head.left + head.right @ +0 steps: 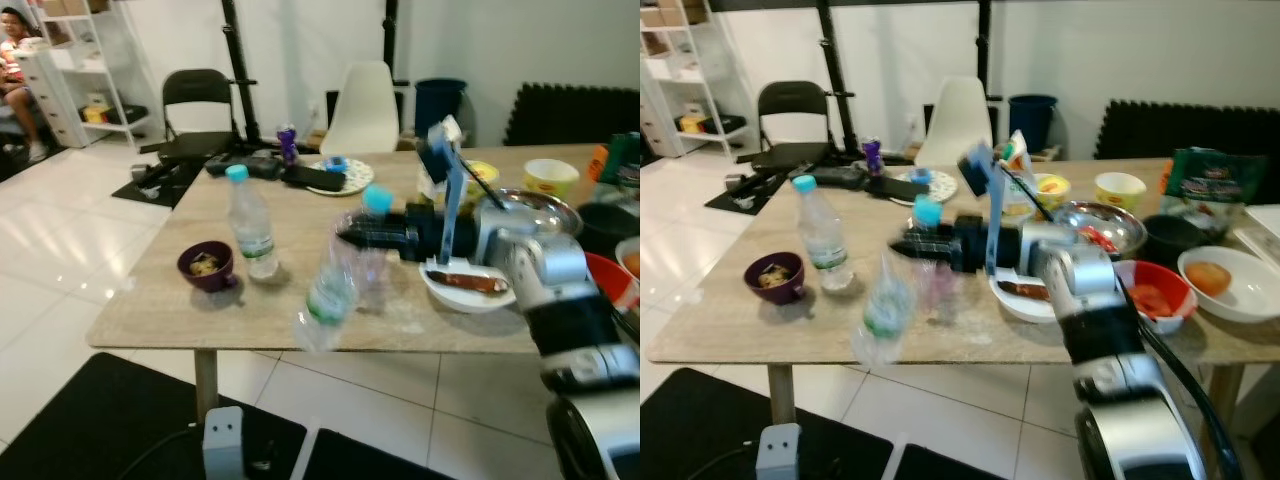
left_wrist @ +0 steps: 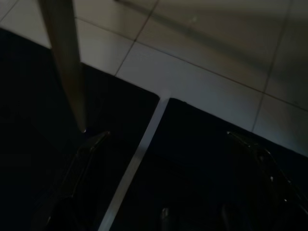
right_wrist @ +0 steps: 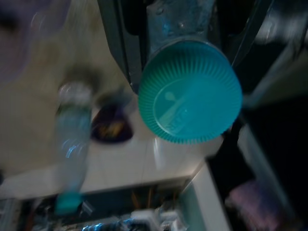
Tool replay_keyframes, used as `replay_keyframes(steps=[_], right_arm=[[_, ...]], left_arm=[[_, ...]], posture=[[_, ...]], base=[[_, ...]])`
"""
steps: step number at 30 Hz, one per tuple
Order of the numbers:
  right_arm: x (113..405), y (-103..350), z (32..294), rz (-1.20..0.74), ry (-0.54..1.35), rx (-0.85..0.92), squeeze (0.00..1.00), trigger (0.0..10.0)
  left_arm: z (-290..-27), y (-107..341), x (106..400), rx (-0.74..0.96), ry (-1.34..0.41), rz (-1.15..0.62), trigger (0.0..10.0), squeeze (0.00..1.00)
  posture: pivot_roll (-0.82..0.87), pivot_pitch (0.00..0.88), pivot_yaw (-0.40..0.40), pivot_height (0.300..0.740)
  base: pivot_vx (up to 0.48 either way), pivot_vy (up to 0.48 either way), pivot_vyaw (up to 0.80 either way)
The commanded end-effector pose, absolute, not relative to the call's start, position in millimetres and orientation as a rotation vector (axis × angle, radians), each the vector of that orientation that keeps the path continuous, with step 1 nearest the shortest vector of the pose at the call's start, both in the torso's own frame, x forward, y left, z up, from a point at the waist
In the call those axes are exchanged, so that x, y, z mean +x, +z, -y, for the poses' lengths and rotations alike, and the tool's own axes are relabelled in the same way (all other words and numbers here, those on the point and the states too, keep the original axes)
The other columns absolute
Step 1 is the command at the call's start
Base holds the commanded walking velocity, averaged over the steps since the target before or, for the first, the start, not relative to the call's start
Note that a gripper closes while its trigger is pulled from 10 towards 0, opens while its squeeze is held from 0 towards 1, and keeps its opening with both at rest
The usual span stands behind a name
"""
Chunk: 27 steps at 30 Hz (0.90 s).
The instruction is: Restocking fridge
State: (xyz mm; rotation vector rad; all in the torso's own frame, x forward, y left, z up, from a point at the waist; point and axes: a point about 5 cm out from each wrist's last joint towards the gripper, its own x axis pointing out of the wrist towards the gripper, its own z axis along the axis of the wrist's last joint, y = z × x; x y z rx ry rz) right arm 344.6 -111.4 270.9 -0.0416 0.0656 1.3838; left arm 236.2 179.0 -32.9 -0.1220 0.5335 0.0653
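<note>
Two bottles: we see one clear plastic water bottle with a teal cap point(image 1: 252, 235) standing upright toward the desk's left end, beside a small dark purple bowl point(image 1: 206, 266); a second clear teal-capped bottle point(image 1: 929, 262) is near the front edge of the light wood desk point(image 1: 150, 310).
Right end effector point(image 1: 923, 247): clamped on the second bottle just below its cap, we judge so the neck ridge keeps it from slipping.
Blur: a smeared tilted bottle shape sits beside it; we cannot tell if it is separate.
Left end effector point(image 2: 163, 183): fingers apart, hanging idle over the dark mat.
Fridge: not reached, by our judgement.
</note>
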Motion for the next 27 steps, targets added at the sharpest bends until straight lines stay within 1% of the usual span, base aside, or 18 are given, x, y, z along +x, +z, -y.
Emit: replay_keyframes(steps=[1,2,3,5,6,8,9,10,14,18,19,20,21,23,24,25,27], right_arm=[[333.5,273.6,106.3,-0.043,1.449,-0.114,0.00,10.0],[328.2,261.1,111.5,-0.081,1.435,-0.165,0.00,10.0],[328.2,261.1,111.5,-0.081,1.435,-0.165,0.00,10.0],[321.7,223.1,129.7,-0.202,1.359,-0.335,0.00,10.0],[321.7,223.1,129.7,-0.202,1.359,-0.335,0.00,10.0],[314.8,193.6,146.5,-0.298,1.283,-0.443,0.00,10.0],[314.8,193.6,146.5,-0.298,1.283,-0.443,0.00,10.0],[306.3,173.2,158.3,-0.367,1.240,-0.466,0.00,10.0],[293.1,141.2,175.1,-0.487,1.176,-0.454,0.00,10.0],[288.0,126.4,182.4,-0.537,1.139,-0.453,0.00,10.0],[279.6,98.7,193.4,-0.625,1.081,-0.443,0.00,10.0],[279.6,98.7,193.4,-0.625,1.081,-0.443,0.00,10.0],[274.5,78.6,201.0,-0.686,1.029,-0.450,0.00,10.0],[273.4,70.5,204.1,-0.709,0.999,-0.460,0.00,10.0],[272.9,60.6,207.8,-0.732,0.952,-0.472,0.00,10.0],[273.8,45.9,214.3,-0.764,0.844,-0.464,0.00,10.0],[273.8,45.9,214.3,-0.764,0.844,-0.464,0.00,10.0]], left_arm=[[-186.6,-38.3,229.0,-0.096,0.071,-0.564,10.0,0.00],[-187.5,-38.4,229.0,-0.091,0.069,-0.566,10.0,0.00],[-187.5,-38.4,229.0,-0.091,0.069,-0.566,10.0,0.00],[-188.2,-38.3,229.5,-0.081,0.059,-0.569,10.0,0.00],[-188.2,-38.3,229.5,-0.081,0.059,-0.569,10.0,0.00],[-187.7,-38.4,229.9,-0.072,0.048,-0.572,10.0,0.00],[-187.7,-38.4,229.9,-0.072,0.048,-0.572,10.0,0.00],[-187.0,-38.8,230.0,-0.065,0.041,-0.574,10.0,0.00],[-186.6,-39.2,230.2,-0.059,0.033,-0.577,10.0,0.00],[-186.7,-39.4,230.3,-0.057,0.031,-0.579,10.0,0.00],[-187.4,-39.1,230.9,-0.057,0.031,-0.580,10.0,0.00],[-187.4,-39.1,230.9,-0.057,0.031,-0.580,10.0,0.00],[-188.2,-38.8,231.5,-0.060,0.036,-0.579,10.0,0.00],[-188.5,-38.6,231.6,-0.063,0.041,-0.578,10.0,0.00],[-188.9,-38.5,231.8,-0.070,0.050,-0.577,10.0,0.00],[-189.2,-38.5,231.7,-0.075,0.059,-0.575,10.0,0.00],[-189.2,-38.5,231.7,-0.075,0.059,-0.575,10.0,0.00]], posture=[[0.03,0.074,0.069,0.740],[0.03,0.073,0.073,0.740],[0.03,0.073,0.073,0.740],[0.03,0.074,0.086,0.740],[0.03,0.074,0.086,0.740],[0.02,0.074,0.089,0.740],[0.02,0.074,0.089,0.740],[0.02,0.075,0.091,0.740],[0.02,0.077,0.095,0.740],[0.02,0.076,0.095,0.740],[0.02,0.075,0.091,0.740],[0.02,0.075,0.091,0.740],[0.02,0.075,0.088,0.740],[0.02,0.075,0.088,0.740],[0.02,0.075,0.084,0.740],[0.02,0.074,0.083,0.740],[0.02,0.074,0.083,0.740]], base=[[0.000,0.000,0.00],[0.000,0.000,0.00],[0.000,0.000,0.00],[0.000,0.000,0.00],[0.000,0.000,0.00],[0.000,0.000,0.00],[0.000,0.000,0.00],[0.000,0.000,0.00],[0.000,0.000,0.00],[0.000,0.000,0.00],[0.000,0.000,0.00],[0.000,0.000,0.00],[0.000,0.000,0.00],[0.000,0.000,0.00],[0.000,0.000,0.00],[0.000,0.000,0.00],[0.000,0.000,0.00]])
